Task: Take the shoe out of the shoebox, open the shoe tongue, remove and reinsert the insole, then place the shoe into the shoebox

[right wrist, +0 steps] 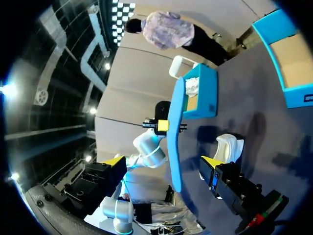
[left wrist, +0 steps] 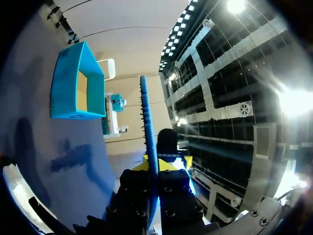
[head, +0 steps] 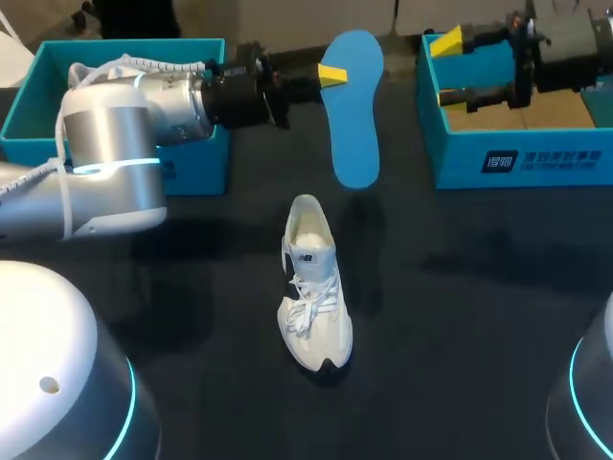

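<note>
The blue insole hangs in the air above the table's far middle, with my left gripper shut on its upper edge. In the left wrist view the insole shows edge-on between the yellow tips of the left gripper. The white shoe lies on the dark table, toe toward the front, below the insole. My right gripper stands open over the right shoebox, apart from the insole. From the right gripper, the insole and the shoe lie ahead.
A second teal box with white paper inside stands at the back left, partly behind my left arm. Dark table surface lies around the shoe.
</note>
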Robot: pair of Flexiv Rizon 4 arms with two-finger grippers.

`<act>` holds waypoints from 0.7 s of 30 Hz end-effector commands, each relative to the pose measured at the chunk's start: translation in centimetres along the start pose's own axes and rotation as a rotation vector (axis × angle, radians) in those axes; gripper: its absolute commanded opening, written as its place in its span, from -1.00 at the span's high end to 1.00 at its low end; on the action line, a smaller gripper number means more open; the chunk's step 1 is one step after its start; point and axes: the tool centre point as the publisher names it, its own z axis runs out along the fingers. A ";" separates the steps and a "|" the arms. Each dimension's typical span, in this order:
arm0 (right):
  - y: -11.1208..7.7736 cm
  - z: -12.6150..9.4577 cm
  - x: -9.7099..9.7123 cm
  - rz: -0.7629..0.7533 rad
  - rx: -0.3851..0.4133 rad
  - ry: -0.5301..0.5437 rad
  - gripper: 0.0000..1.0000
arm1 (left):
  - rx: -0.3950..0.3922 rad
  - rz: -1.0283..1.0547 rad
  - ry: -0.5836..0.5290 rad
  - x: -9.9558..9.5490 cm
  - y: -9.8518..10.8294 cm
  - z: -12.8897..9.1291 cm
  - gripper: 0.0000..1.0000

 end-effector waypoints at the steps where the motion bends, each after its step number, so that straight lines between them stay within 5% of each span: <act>1: -0.9 0.3 2.0 0.028 -0.042 -0.176 -1.00 | 0.012 0.008 0.018 -0.3 0.2 0.1 1.00; 12: -1.3 1.1 4.6 -0.098 -0.095 -0.357 -1.00 | 0.016 -0.010 0.011 -1.0 0.0 0.1 1.00; 21: -1.8 2.1 6.2 -0.062 -0.093 -0.476 -1.00 | 0.024 -0.012 0.044 -0.9 -0.1 0.0 1.00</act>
